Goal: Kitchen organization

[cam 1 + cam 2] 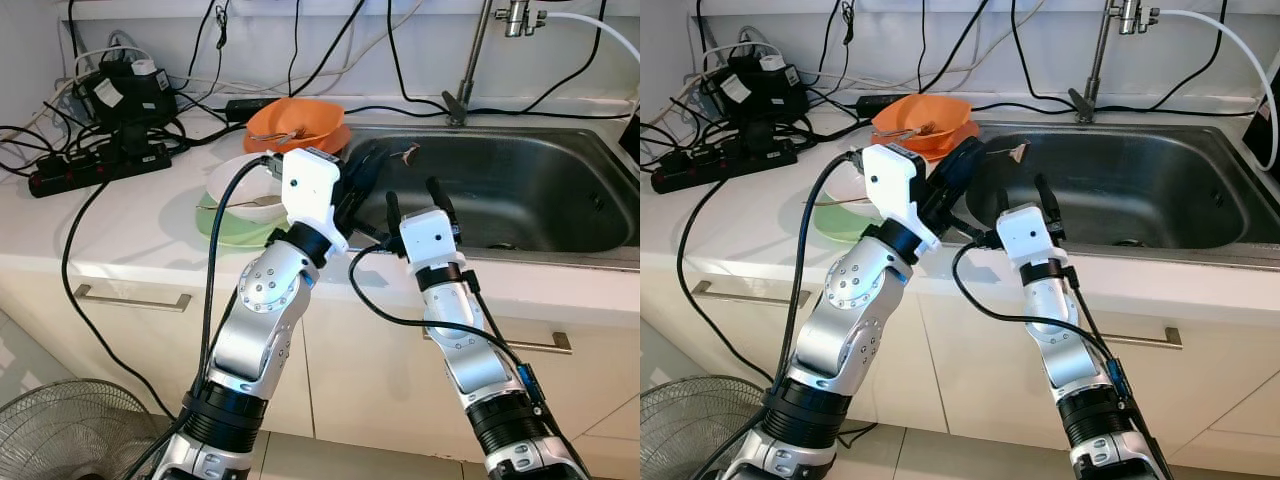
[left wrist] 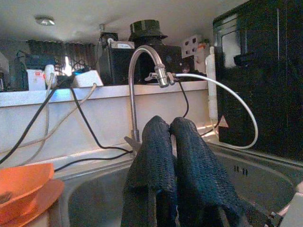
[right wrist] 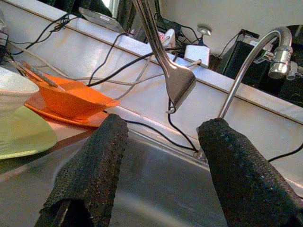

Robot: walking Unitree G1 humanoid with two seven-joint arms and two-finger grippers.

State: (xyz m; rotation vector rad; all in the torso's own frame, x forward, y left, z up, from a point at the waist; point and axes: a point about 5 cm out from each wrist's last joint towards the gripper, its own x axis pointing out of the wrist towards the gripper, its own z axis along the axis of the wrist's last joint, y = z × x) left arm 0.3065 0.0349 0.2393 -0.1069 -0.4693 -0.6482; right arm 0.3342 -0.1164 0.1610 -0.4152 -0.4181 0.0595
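Observation:
My left gripper [image 1: 383, 157] reaches over the left rim of the steel sink [image 1: 560, 215], fingers pressed together [image 2: 170, 124]. It is shut on a thin metal utensil whose flat end [image 1: 405, 153] pokes out over the basin and hangs in the right wrist view [image 3: 179, 82]. My right gripper [image 1: 414, 193] hovers open at the sink's front rim, with nothing between its fingers [image 3: 97, 156]. An orange bowl [image 1: 296, 122] on an orange plate, holding sticks, sits on the counter left of the sink. A white bowl [image 1: 243, 190] on a green plate [image 1: 222, 228] lies in front of it.
A faucet [image 1: 470, 60] rises behind the sink, with a white hose. Power strips [image 1: 95, 168], adapters and many black cables crowd the counter's back left. A fan [image 1: 65, 432] stands on the floor at the lower left. Cabinet drawers with bar handles [image 1: 130, 298] run below the counter.

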